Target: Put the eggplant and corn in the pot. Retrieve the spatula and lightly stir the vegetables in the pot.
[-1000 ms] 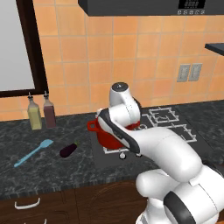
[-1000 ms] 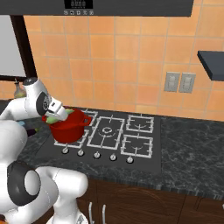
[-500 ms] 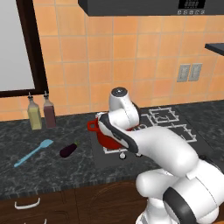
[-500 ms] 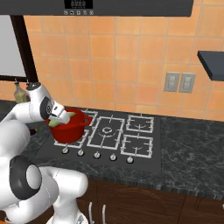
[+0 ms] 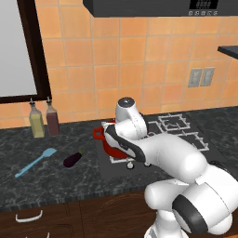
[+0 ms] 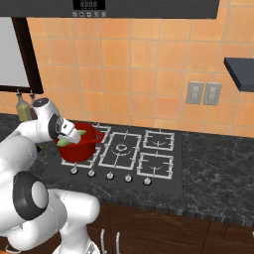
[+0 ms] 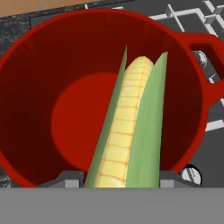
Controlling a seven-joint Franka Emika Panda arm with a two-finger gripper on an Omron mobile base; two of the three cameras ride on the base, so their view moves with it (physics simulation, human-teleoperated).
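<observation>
My gripper (image 7: 120,177) is shut on the corn (image 7: 127,127), a yellow cob in pale green husk, which points down into the red pot (image 7: 43,87). The pot's inside is bare below the cob. From the right base view the corn (image 6: 74,136) hangs tilted over the pot (image 6: 82,149) on the stove's front left burner, with the gripper (image 6: 68,138) just above the rim. To the left of the pot (image 5: 110,145), the dark purple eggplant (image 5: 73,159) lies on the counter. The light blue spatula (image 5: 35,162) lies farther left.
Two bottles (image 5: 37,122) (image 5: 52,120) stand against the tiled wall at the back left. The gas hob (image 6: 144,149) with its knobs spreads right of the pot. A dark window frame (image 5: 37,51) rises at the left, and a range hood (image 6: 144,7) hangs overhead.
The hand has sunk slightly, bringing the corn lower over the pot's mouth. Eggplant and spatula lie where they were.
</observation>
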